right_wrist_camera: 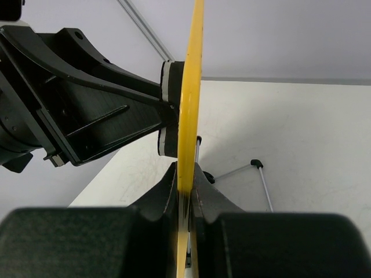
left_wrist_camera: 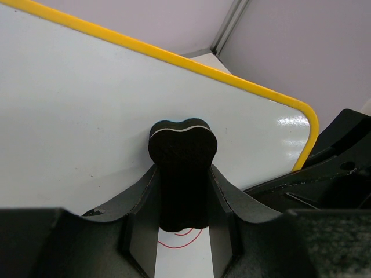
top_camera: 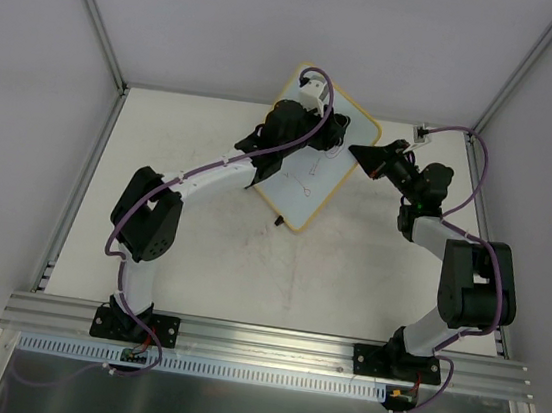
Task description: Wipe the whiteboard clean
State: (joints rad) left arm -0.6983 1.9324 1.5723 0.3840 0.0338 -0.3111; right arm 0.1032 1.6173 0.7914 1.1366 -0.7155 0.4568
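- Yellow-orange along the rim and white on the face: seen as the whiteboard [top_camera: 319, 184], leaning steeply over the far middle of the counter [top_camera: 199, 258].
- Cannot tell from above whether its lower corner touches the counter or hangs just over it.
- Pinched at the right rim by the right claw [top_camera: 361, 156], pressed together on the thin yellow frame.
- Viewed from the right wrist, shows the whiteboard [right_wrist_camera: 190, 87] edge-on as one yellow line, with one finger of the right claw [right_wrist_camera: 185, 180] on each face.
- Touched on the white face by a black eraser [left_wrist_camera: 182, 145] with a pale band at its rounded tip.
- Gripped from both sides by the left claw [left_wrist_camera: 182, 174], closed on the eraser, reaching in from the left [top_camera: 334, 128].
- Marked with thin red doodles [left_wrist_camera: 182, 238] on the whiteboard [left_wrist_camera: 87, 116] just below the eraser, partly hidden by the fingers.
- Met at opposite faces: eraser on one side, the right claw's finger and the board's folding legs on the other.
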